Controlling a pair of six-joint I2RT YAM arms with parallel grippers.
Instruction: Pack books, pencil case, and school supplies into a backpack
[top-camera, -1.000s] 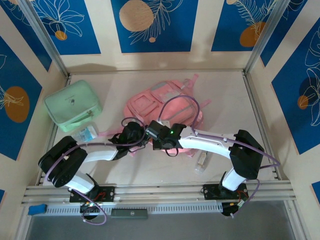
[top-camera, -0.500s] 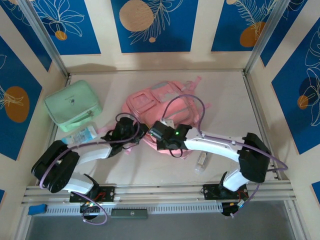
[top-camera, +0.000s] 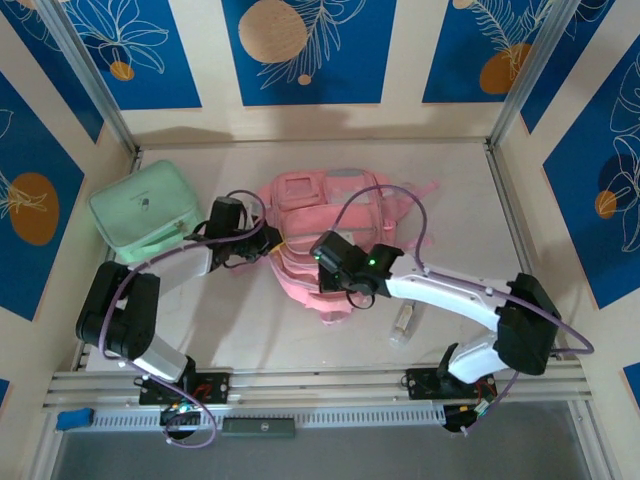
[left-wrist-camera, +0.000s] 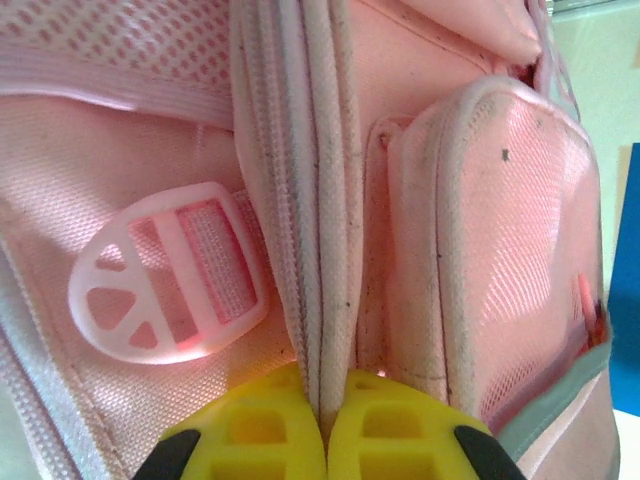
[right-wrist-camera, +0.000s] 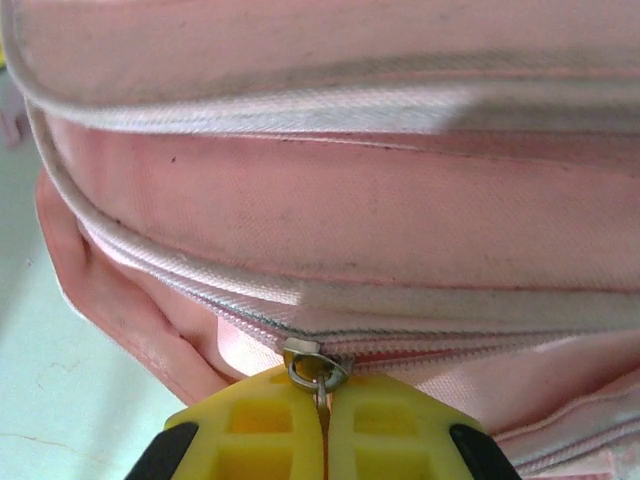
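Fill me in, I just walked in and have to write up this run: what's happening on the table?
Both arms are working on the pink backpack, which lies on the table. The left gripper is shut on a piped seam of the bag, pinching the fabric. The right gripper is shut on a zipper pull. A small clear bottle lies on the table beside the bag, not yet packed, and a mint-green case sits off to the left.

Matt pink cloth backpack (left-wrist-camera: 480, 250), metal zip-pull (right-wrist-camera: 318, 372)
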